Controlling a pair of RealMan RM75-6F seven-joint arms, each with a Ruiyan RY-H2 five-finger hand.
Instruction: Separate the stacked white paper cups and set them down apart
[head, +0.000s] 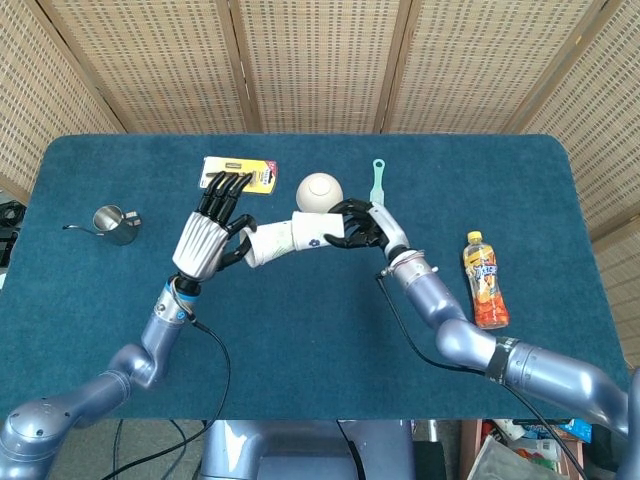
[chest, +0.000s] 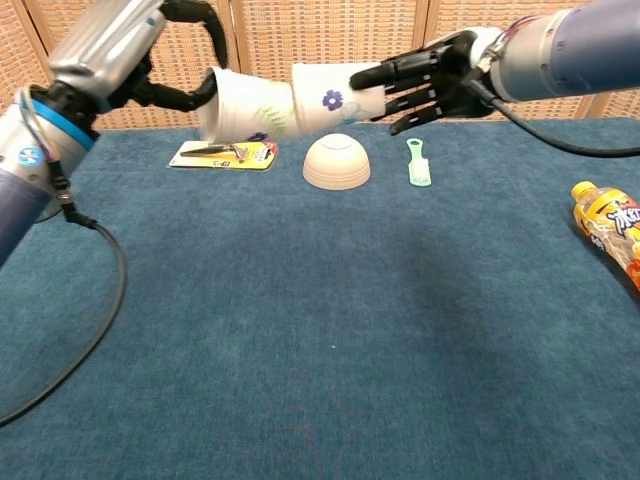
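The stacked white paper cups are held sideways in the air above the bench (head: 300, 330), just in front of the upturned white bowl (head: 320, 189). They are partly telescoped apart. The left hand (head: 205, 238) pinches the rim end of the inner cups (chest: 245, 105) between thumb and fingers. The right hand (chest: 430, 78) wraps the base end of the outer cup (chest: 335, 98), the one with the blue flower print.

The step in hand appears to be the pull-apart, and the inner cups are judged not yet free.

Recommended procedure:
1. Pull both hands apart along the shared axis of the cups; bending at the joint can jam the rims.
2. Keep grip pressure light; paper walls crush easily.
3. Once the cups are free, lower each hand's load to bare bench clear of the bowl, one on each side.
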